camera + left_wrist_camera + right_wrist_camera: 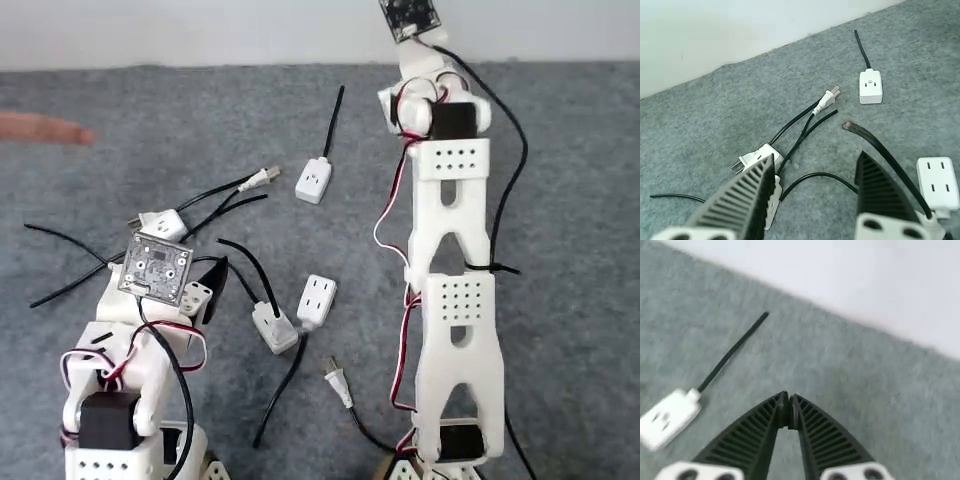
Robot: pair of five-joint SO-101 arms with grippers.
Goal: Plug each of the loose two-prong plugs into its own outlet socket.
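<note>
Fingers point(742, 197) on my left gripper point(816, 159) are standing spread beside a plug point(752, 159); those of my right gripper point(789, 397) are pressing together.

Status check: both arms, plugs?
Left gripper open, empty, by white plug. Right gripper shut, empty, clear of far socket. Plug unplugged, black cables crossing beside it.

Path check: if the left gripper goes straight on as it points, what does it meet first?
Probably the black cable looping across the carpet between the fingers of the open left gripper; depth is unclear.
</note>
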